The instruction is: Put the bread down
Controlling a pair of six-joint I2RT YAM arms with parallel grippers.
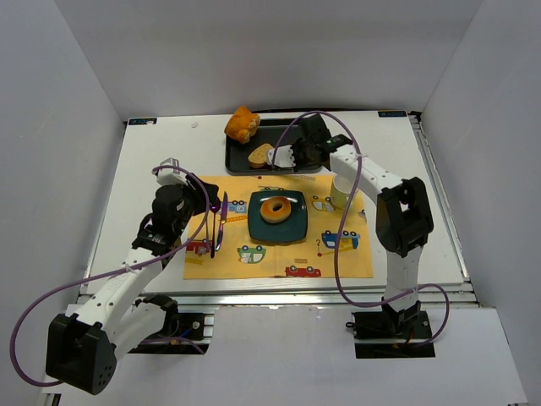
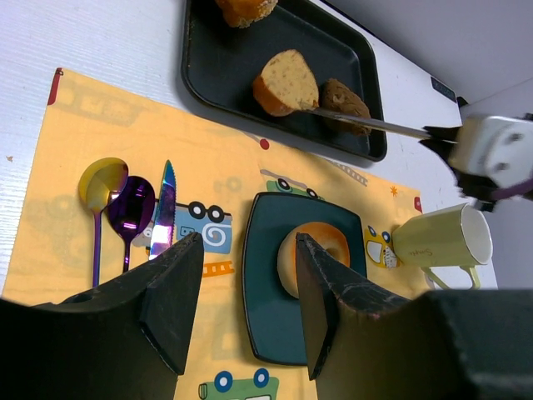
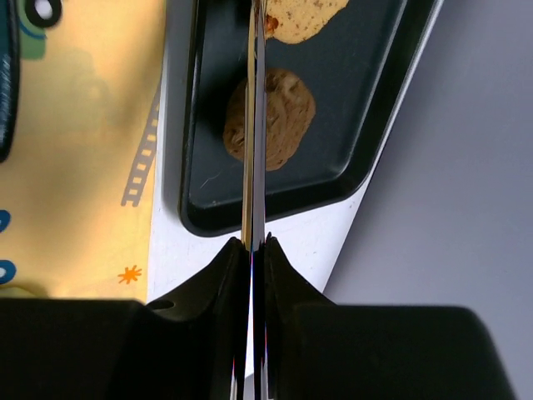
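Two bread halves are found apart: the ring half point(image 1: 275, 208) on the plate point(image 1: 257, 227), the speckled half point(image 2: 286, 82) on the tray point(image 2: 216, 92). A thin utensil point(image 3: 253, 125) is clamped in the right pincer point(image 3: 252, 243); the half may be shoved aside, not lifted. The left pincer point(image 2: 246, 250) is held half open.

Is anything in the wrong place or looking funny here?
Yes. One bread ring sits on the teal plate, but a cut bread piece showing its speckled face lies in the black tray beside a brown ball. The right gripper pinches a thin metal utensil that reaches over the ball to it.
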